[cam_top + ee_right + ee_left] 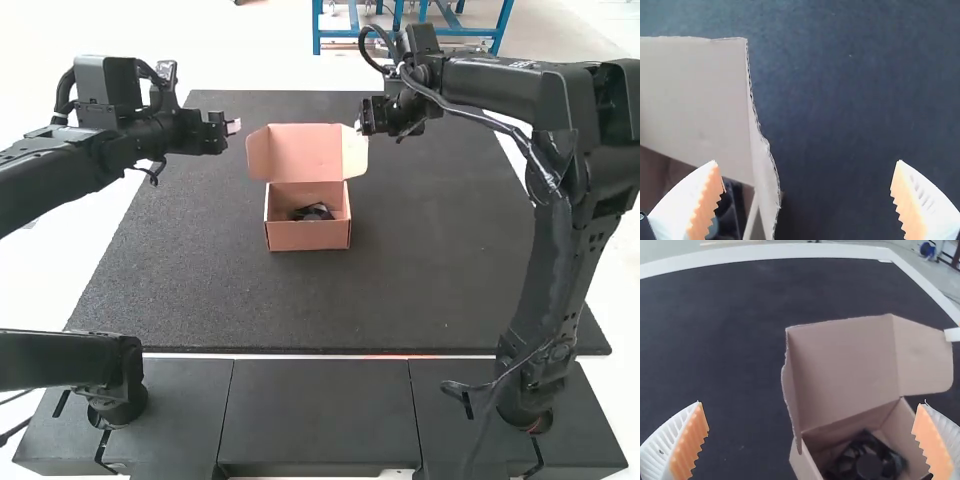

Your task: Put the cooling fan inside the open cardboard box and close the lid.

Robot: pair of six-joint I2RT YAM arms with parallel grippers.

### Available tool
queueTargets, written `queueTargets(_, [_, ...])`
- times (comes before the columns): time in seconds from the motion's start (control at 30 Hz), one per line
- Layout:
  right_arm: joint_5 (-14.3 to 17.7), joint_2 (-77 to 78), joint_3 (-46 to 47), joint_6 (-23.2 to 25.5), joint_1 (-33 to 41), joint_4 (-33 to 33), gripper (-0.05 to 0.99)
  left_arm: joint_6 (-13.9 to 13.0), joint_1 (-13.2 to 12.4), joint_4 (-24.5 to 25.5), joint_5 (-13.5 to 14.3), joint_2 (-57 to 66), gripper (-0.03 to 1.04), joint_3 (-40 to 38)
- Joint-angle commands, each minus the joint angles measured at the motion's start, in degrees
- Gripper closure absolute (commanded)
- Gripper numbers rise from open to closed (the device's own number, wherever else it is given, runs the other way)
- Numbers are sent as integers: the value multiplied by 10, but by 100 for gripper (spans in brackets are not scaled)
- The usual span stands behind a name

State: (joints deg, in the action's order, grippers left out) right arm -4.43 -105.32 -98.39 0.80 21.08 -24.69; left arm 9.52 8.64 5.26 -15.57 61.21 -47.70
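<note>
While the fan (313,212) lies inside the box (308,234) on the black mat (180,260), the lid (298,152) stands upright, open. The left jaws hang spread wide and empty just beside the lid's left edge. The right jaws, likewise spread and empty, hover at its upper right corner.

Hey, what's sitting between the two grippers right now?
In the high view, the raised lid of the cardboard box stands between the left gripper and the right gripper.
</note>
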Motion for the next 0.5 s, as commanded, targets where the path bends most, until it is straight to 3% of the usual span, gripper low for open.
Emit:
queueTargets(0.0, [5, 5, 4, -13, -3, 7, 17, 5, 1, -11, -17, -5, 5, 3])
queueTargets(0.47, [-20, -9, 54, -22, 2, 57, 17, 5, 1, -27, -19, -5, 5, 25])
